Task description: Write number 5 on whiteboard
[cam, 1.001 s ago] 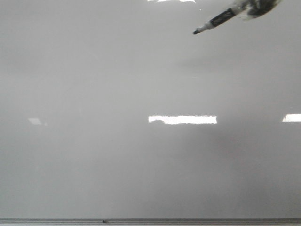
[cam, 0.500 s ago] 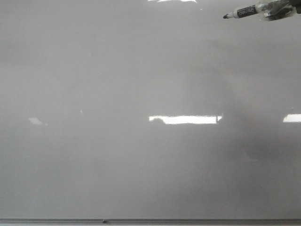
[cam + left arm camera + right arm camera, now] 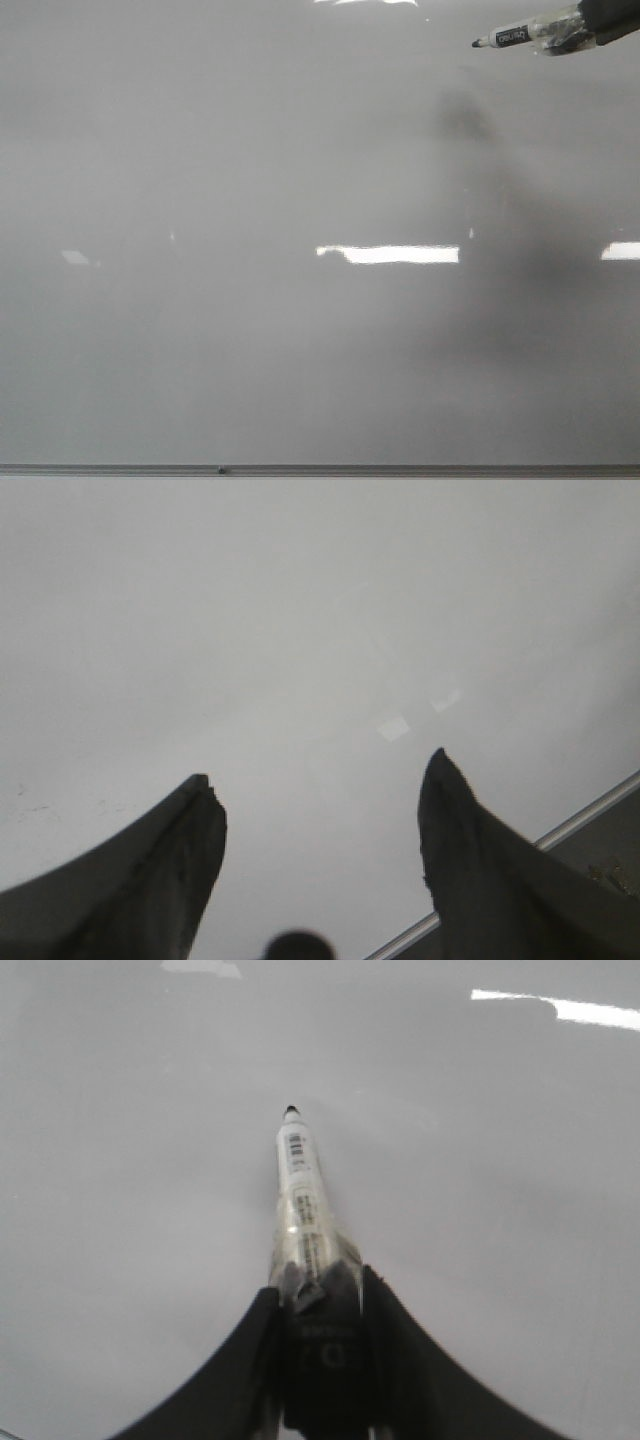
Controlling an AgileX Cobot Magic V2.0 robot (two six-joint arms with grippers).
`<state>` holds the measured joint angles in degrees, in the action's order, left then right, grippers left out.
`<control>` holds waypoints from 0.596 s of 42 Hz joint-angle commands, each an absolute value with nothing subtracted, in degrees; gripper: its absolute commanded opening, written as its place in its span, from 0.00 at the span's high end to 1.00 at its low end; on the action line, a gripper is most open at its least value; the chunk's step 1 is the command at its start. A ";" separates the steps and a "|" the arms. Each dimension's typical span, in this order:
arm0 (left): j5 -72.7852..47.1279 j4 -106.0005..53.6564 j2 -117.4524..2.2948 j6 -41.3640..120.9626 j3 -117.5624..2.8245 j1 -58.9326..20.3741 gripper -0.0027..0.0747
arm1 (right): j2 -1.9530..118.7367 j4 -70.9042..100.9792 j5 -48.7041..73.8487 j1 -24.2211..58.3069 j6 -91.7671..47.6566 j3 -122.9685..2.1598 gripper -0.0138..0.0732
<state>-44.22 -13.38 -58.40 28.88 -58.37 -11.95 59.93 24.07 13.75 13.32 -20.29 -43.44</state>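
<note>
the whiteboard (image 3: 250, 150) fills the front view, a glossy pale grey surface with a thin grey frame edge (image 3: 320, 468) along its bottom. no number 5 shows on it in any view; the surface reads as unmarked grey, with only bright rectangular light reflections (image 3: 390, 254) across the middle and a soft dark shadow (image 3: 520, 250) on the right side.

at the top right of the front view a marker (image 3: 515, 37) points left, its dark tip toward the board's upper area, barrel with a black label band and a clear section behind it. whether the tip touches the surface cannot be told from this view. in the right wrist view the marker (image 3: 305, 1205) runs straight out from the right gripper (image 3: 320, 1335), white barrel with printed labels and a small black tip, and the two dark fingers (image 3: 400, 1350) are closed snugly against its rear end, holding it. the tip sits close over the board there, with contact unclear.

the left gripper (image 3: 320, 830) shows in the left wrist view with its two dark fingers (image 3: 470, 850) spread wide apart and nothing between them, hovering over plain board surface (image 3: 300, 610). the board's grey frame edge (image 3: 590, 810) crosses the corner of that view beside one finger, with a darker strip beyond it.
</note>
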 commanded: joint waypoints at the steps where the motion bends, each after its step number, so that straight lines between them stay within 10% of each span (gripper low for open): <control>1: -40.33 -14.77 -57.36 28.25 -59.84 -11.82 0.43 | 60.52 24.91 10.03 13.46 -20.42 -47.04 0.92; 25: -40.44 -14.77 -57.36 28.25 -59.84 -11.82 0.43 | 70.35 24.85 13.58 13.46 -21.21 -53.01 0.92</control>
<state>-44.22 -13.52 -58.40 28.88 -58.37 -11.95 69.92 24.20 14.76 13.55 -20.34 -51.05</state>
